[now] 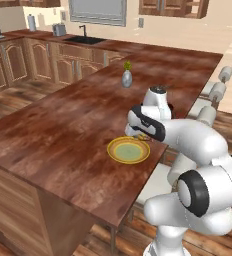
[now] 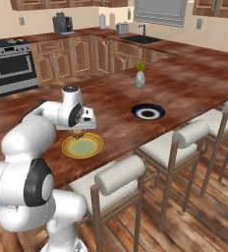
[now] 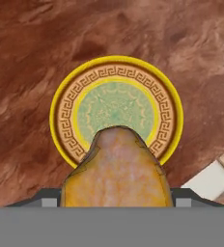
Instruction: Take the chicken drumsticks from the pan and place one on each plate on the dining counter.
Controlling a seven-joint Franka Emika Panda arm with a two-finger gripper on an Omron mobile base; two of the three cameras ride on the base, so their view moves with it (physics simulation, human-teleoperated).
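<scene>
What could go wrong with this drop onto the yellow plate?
1. The drumstick, held in the gripper, hangs over the near rim of the yellow plate, not its centre; released here it may land on the rim and roll onto the counter.
2. The plate sits near the counter edge by the stools, so a roll could go overboard.

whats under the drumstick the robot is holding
The yellow-rimmed plate lies under the drumstick, bare on its pale green centre. The drumstick covers the plate's near rim, and the plate hides the dining counter beneath it.
</scene>
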